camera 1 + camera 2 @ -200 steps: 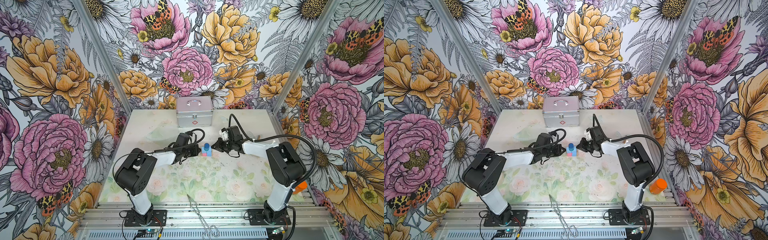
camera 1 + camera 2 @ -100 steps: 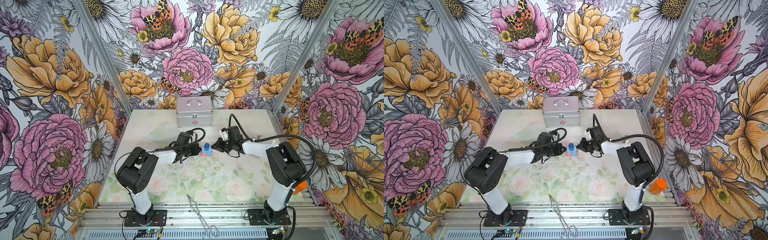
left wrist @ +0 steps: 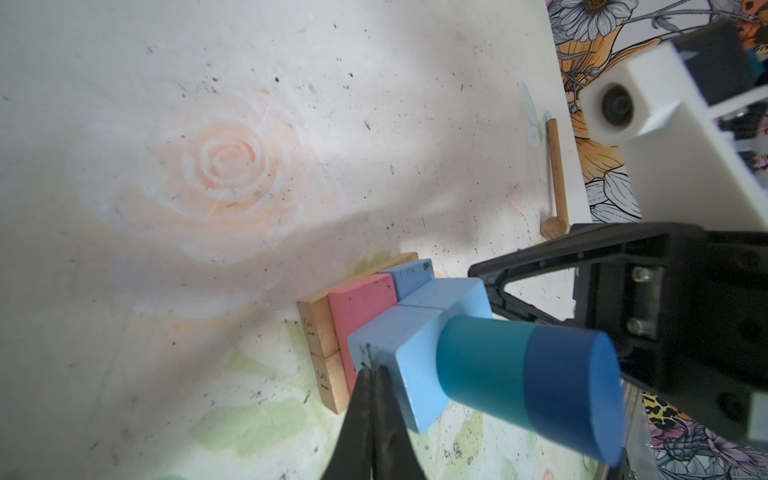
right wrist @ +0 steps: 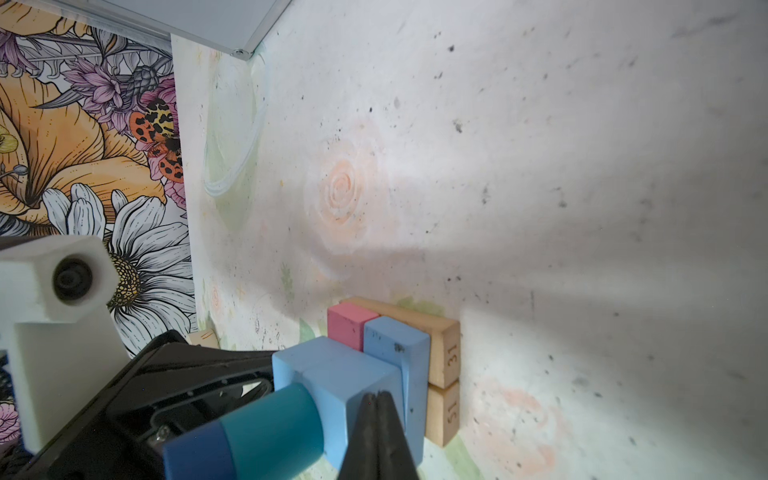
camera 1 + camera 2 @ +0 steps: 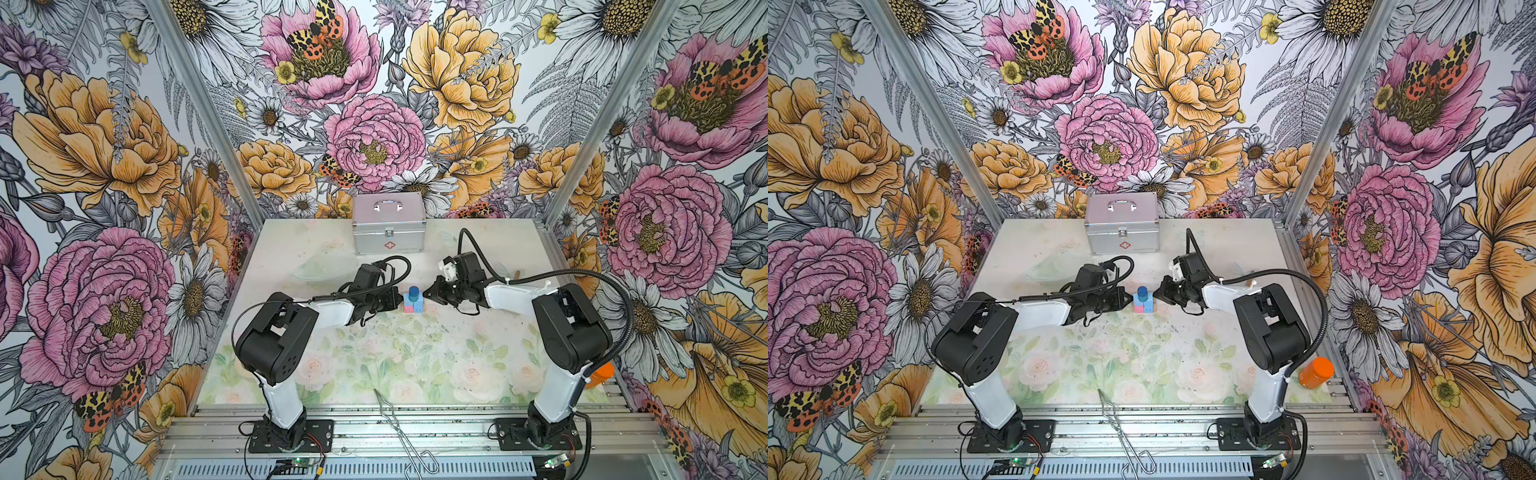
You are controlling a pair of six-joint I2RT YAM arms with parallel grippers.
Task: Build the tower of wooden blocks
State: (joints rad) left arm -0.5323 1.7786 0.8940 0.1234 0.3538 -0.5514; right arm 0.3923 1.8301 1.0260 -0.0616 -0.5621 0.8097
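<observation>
Left wrist view: left pincer (image 3: 371,376) closed, empty, tip on a tower (image 3: 399,340) cube; right pincer (image 4: 377,401) likewise. Left arm crept in slightly; tower unmoved, mid-worktop (image 5: 415,365). Likely final squaring-up.

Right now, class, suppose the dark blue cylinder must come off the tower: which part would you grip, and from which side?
Probably grip the dark blue cylinder by its curved wall, coming straight down from above. It stands upright on a teal cylinder, top and sides free, while the shut left gripper and right gripper crowd the tower from both sides lower down.
</observation>
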